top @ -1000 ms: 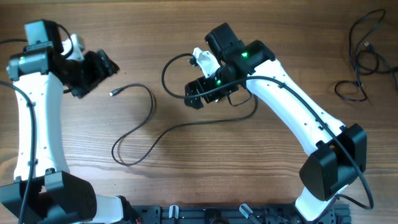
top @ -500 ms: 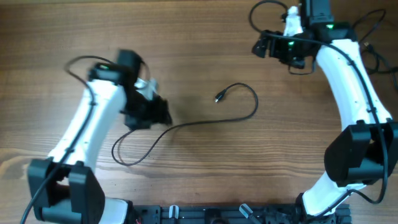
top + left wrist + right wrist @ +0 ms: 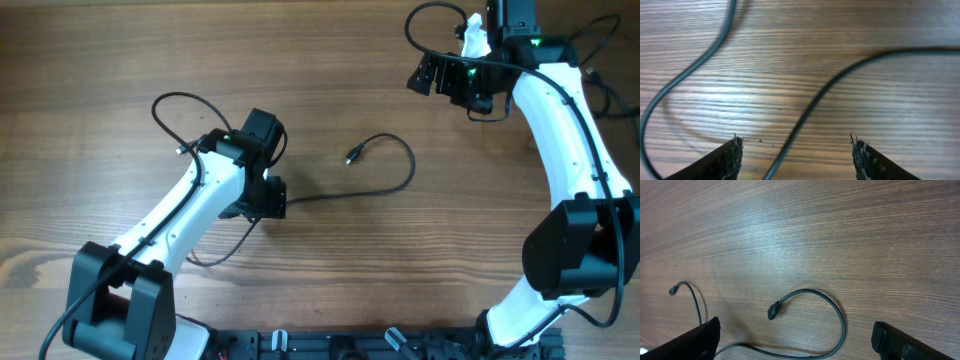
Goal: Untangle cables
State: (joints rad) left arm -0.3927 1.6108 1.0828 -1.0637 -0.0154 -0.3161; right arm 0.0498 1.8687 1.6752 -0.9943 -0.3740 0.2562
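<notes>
The left gripper (image 3: 796, 145) is over the table (image 3: 330, 60) with jaws released, and one cable (image 3: 411, 170) runs between its fingers (image 3: 730, 152) (not pinched). That cable loops right and ends in a plug (image 3: 351, 157) mid-table. More cables (image 3: 592, 30) lie beside the right arm, whose gripper (image 3: 796, 327) is spread wide and empty.
</notes>
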